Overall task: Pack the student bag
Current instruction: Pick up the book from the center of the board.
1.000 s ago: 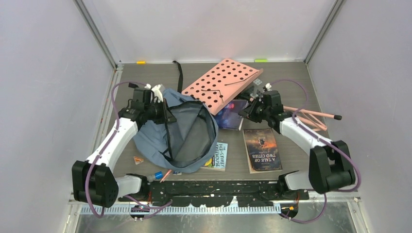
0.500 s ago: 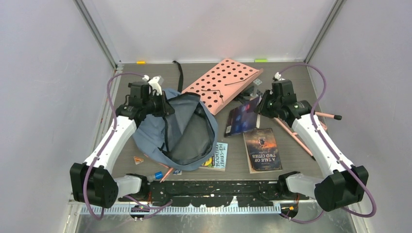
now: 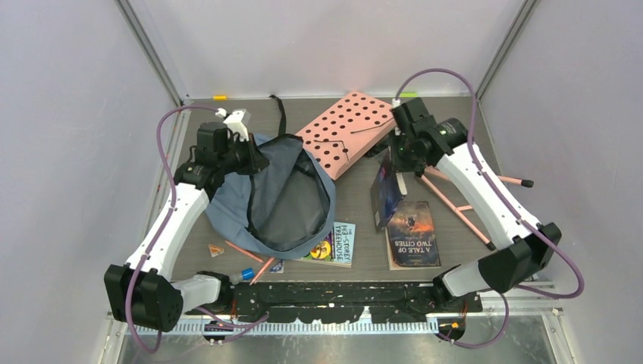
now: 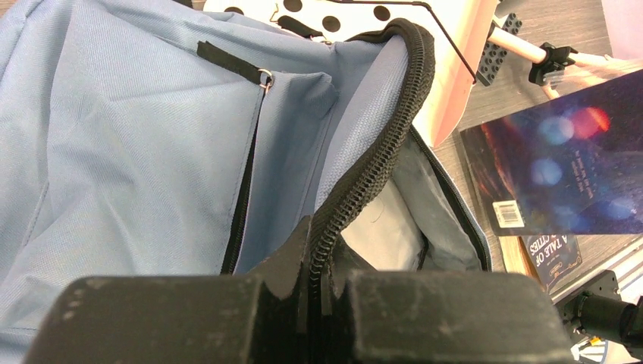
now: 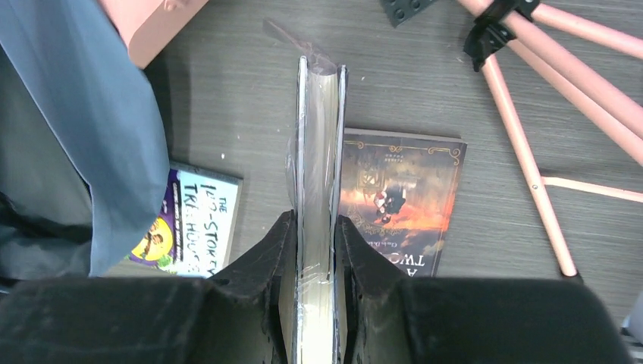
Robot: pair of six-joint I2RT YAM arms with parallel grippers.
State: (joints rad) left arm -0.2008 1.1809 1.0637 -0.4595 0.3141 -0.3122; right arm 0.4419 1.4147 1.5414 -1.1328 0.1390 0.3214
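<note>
Position of the student bag [image 3: 227, 208] was left of centre in the overhead view, slumped on the table [image 3: 455, 121] with its mouth gaping and dark lining exposed. The left gripper [image 4: 318, 254] was pinched tight on the bag's black zipper edging at the upper left rim, holding that edge raised. The right gripper [image 5: 315, 224] was clamped on a dark-covered book [image 3: 385, 196], which hung upright and edge-on right of centre, apart from the bag. A pink perforated board [image 3: 345, 133] lay at upper centre, its near corner against the bag's upper right rim; whether it overlapped the fabric could not be told. A Treehouse paperback [image 3: 339, 244] sat partly under the bag's lower right edge. A Tale of Two Cities copy [image 3: 412, 233] lay flat below the held book. Pink rods [image 3: 464, 216] crossed the table at right, under the right arm.
</note>
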